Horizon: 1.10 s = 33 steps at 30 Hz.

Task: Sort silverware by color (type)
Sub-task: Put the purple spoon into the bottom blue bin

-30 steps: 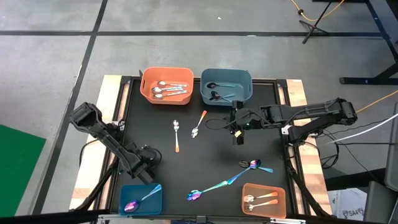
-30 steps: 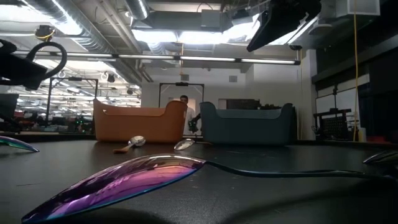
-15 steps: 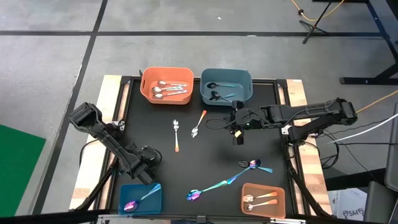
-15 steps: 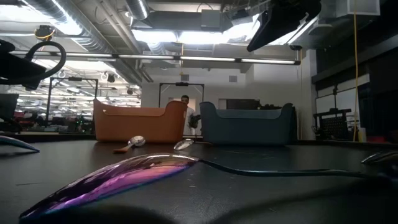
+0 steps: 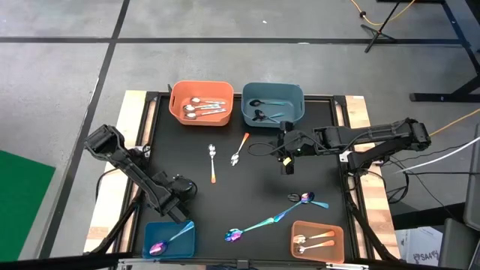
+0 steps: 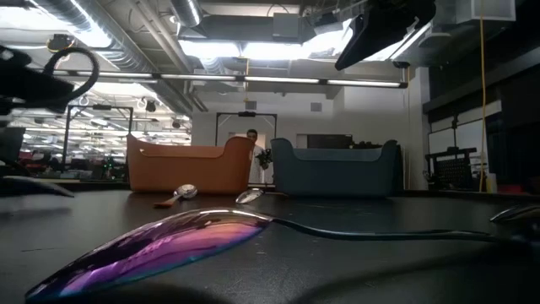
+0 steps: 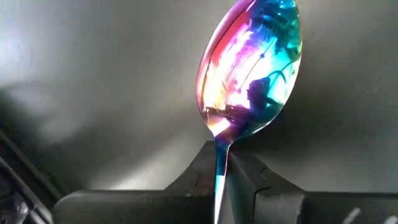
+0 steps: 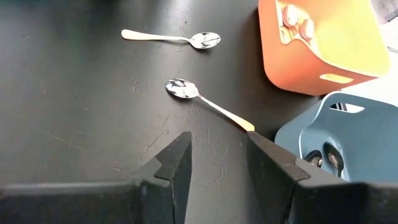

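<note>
Iridescent spoon (image 7: 249,81) is clamped by its handle in the left gripper (image 7: 224,171) low over the table just beyond the small blue bin (image 5: 159,238) at the table's near left corner; right gripper (image 8: 217,149) hangs parted mid-table.

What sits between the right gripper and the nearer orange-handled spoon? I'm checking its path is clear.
Nothing: in the right wrist view, only bare black table separates the open right gripper from the orange-handled spoon.
</note>
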Each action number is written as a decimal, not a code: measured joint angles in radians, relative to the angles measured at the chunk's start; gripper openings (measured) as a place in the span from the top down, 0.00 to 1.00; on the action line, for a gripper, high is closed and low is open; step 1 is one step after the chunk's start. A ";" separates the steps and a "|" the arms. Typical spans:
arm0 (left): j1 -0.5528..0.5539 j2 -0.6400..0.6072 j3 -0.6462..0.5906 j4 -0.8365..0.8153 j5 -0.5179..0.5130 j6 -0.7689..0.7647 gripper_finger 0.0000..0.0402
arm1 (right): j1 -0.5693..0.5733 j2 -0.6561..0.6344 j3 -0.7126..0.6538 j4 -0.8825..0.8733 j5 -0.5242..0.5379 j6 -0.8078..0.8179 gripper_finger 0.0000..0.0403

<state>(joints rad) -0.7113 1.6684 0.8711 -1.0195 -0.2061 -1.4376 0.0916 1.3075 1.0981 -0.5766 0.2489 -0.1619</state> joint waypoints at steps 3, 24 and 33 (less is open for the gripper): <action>0.002 0.000 0.018 0.003 -0.036 0.000 0.97 | 0.000 0.000 0.000 0.000 0.000 0.000 0.65; 0.069 -0.003 0.223 0.007 -0.530 -0.003 0.98 | 0.000 0.000 0.000 0.000 0.000 0.000 0.65; 0.070 -0.003 0.233 0.014 -0.958 -0.161 0.98 | 0.000 0.000 0.000 0.007 0.000 0.081 0.65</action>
<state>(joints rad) -0.6415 1.6650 1.1038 -1.0053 -1.1638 -1.5989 0.0917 1.3075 1.0981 -0.5691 0.2485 -0.0814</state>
